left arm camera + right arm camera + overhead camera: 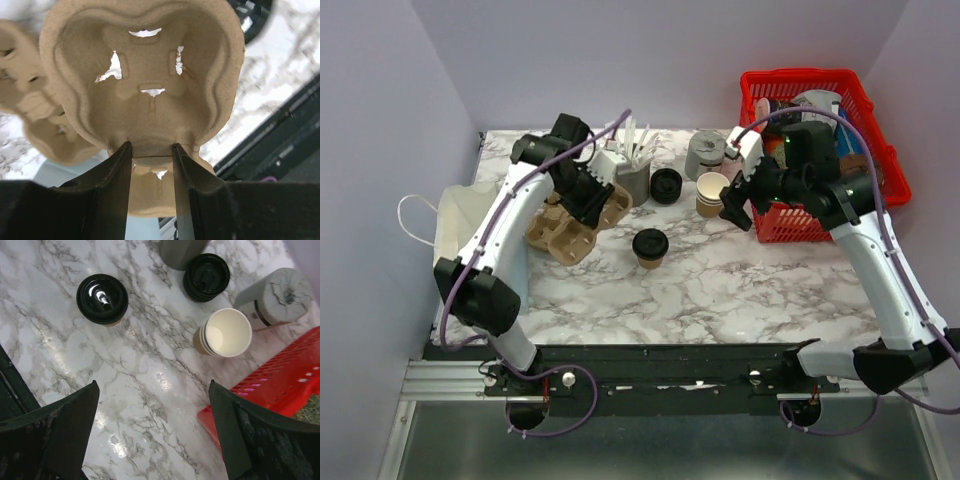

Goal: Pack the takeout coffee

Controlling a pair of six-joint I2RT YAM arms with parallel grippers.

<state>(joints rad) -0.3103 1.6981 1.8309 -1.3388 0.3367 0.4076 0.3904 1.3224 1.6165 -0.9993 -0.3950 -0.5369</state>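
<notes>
The takeout coffee (pixel 649 246), a tan paper cup with a black lid, stands upright in the middle of the marble table; the right wrist view shows the coffee (pixel 102 298) from above. My left gripper (pixel 595 205) is shut on a rim of a brown pulp cup carrier (pixel 565 235) left of the coffee. In the left wrist view the carrier (pixel 145 75) fills the frame, pinched in the gripper (pixel 152 146). My right gripper (pixel 735 205) hangs open and empty over bare table (pixel 154 385), right of the coffee.
A lidless stack of paper cups (pixel 711 193) and a stack of black lids (pixel 666 185) stand behind the coffee. A red basket (pixel 820 150) of supplies sits at the back right, a white bag (pixel 460 215) at the left edge, and a grey cutlery holder (pixel 630 165) at the back.
</notes>
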